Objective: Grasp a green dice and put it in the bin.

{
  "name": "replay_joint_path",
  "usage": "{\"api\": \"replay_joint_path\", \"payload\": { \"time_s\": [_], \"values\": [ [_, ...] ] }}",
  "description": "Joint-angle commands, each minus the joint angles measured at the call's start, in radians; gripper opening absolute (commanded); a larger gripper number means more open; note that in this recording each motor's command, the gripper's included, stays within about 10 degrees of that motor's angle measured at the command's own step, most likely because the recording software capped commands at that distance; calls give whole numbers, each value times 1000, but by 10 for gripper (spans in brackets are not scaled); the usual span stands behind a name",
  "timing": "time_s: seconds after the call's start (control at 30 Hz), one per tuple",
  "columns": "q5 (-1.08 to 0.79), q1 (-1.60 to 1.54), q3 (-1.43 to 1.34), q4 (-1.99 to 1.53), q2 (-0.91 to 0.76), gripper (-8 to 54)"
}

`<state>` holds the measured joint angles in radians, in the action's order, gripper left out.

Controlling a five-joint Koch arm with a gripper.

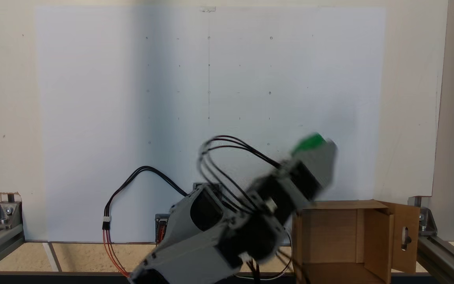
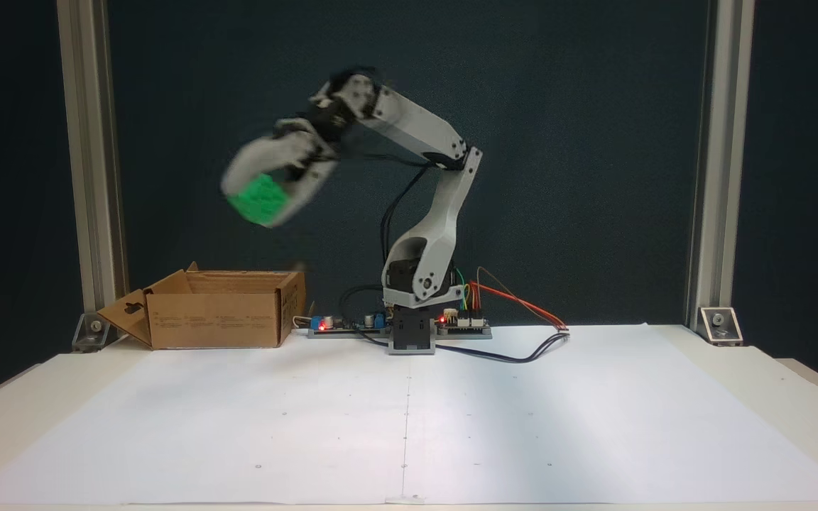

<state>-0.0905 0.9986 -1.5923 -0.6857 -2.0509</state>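
Both fixed views showed the grey tool [image 2: 267,202] gripping the green dice [image 2: 261,199] in the air, in front of the bin [image 2: 221,319].

Motion blur smeared the smooth plastic tool [image 1: 317,146] and the cube [image 1: 309,142], hiding its pips. The brown corrugated cardboard bin [image 1: 337,232] stood open on the worktop [image 2: 96,397], one flap slotted, its bottom cropped in a fixed view.

Bright green dice [image 2: 261,199]; pale grey gripper [image 2: 267,206] and grey arm [image 2: 416,128]; plain brown cardboard bin [image 2: 217,316]; white paper sheet [image 2: 409,419] dotted with small dark marks; black and red wires [image 1: 110,221].
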Motion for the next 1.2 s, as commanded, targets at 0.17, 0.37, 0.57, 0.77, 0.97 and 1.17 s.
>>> {"api": "replay_joint_path", "payload": {
  "time_s": [0.17, 0.37, 0.57, 0.77, 0.97, 1.17],
  "values": [
    [-190, 454, 92, 25, 69, 115],
    [-261, 630, 92, 2, 149, 115],
    [-351, 703, 92, 0, 259, 115],
    [-465, 755, 92, 3, 399, 115],
    [-543, 770, 92, 5, 466, 164],
    [-540, 782, 91, 5, 491, 388]
  ]
}}
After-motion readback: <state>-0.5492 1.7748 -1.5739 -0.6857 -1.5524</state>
